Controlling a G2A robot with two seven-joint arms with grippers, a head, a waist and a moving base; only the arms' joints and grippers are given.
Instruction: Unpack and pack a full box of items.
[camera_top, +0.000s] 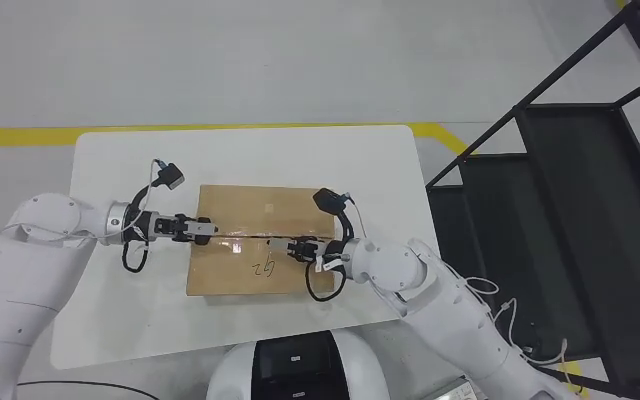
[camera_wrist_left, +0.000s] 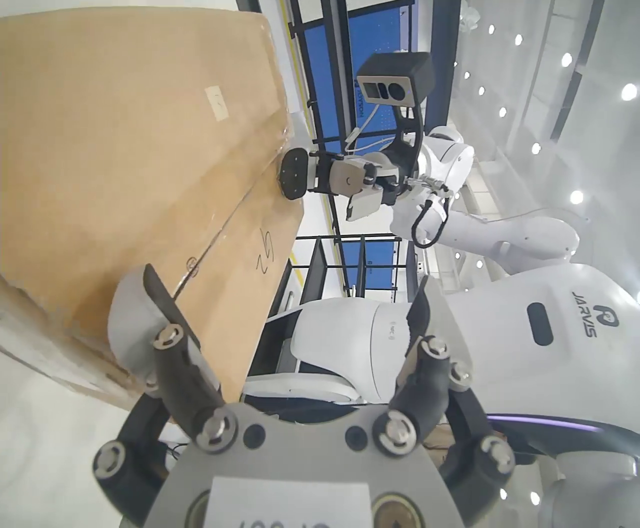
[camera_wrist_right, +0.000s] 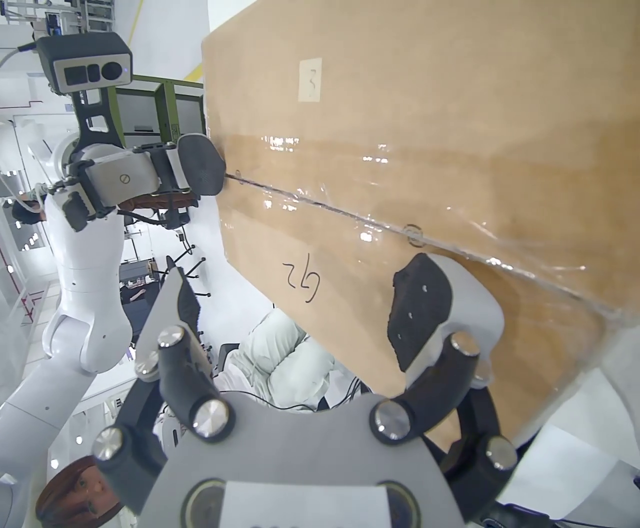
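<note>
A closed cardboard box lies flat in the middle of the white table. Its top flaps meet in a seam under clear, wrinkled tape. My left gripper is open at the seam's left end. In the left wrist view the box is beside my open left gripper, with one finger against the box top. My right gripper is open near the seam's middle. In the right wrist view one pad of my right gripper rests by the seam on the box.
A small white sticker and a handwritten mark are on the box top. Black metal stairs stand right of the table. A yellow floor line runs behind it. Bare table surrounds the box on every side.
</note>
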